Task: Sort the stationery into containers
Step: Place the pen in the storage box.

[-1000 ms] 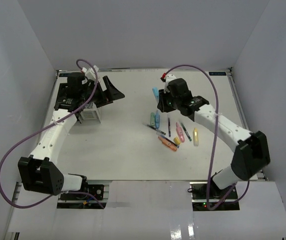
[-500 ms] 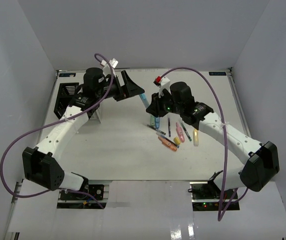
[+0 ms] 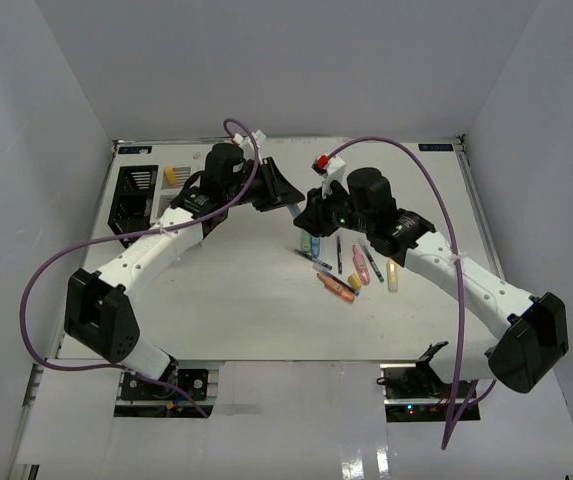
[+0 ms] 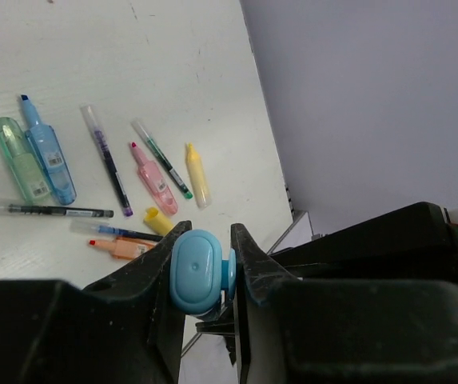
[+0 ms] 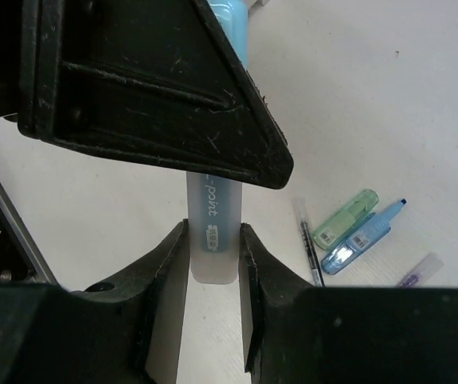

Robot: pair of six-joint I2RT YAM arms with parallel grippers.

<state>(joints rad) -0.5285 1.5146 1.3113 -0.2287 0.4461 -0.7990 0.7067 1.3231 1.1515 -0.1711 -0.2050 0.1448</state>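
A blue marker (image 3: 297, 206) hangs above the middle of the table, and both grippers have it. My left gripper (image 4: 205, 234) is shut on its rounded blue cap end (image 4: 197, 270). The clear barrel end (image 5: 212, 240) sits between the shut jaws of my right gripper (image 5: 213, 228). In the top view the left gripper (image 3: 284, 192) and right gripper (image 3: 311, 212) meet tip to tip. More stationery lies below: green marker (image 4: 19, 158), blue marker (image 4: 49, 152), pink marker (image 4: 155, 178), yellow marker (image 4: 197, 174), orange marker (image 3: 336, 287), thin pens (image 3: 339, 252). The black container (image 3: 131, 195) stands at the far left.
A small yellow item (image 3: 169, 175) lies beside the black container. The left arm stretches across where the white container stood, and I cannot make that box out. Grey walls close in the table on three sides.
My left arm swung from the containers to the table's middle and its open jaws shut on the blue marker. The right gripper raised that marker towards it.
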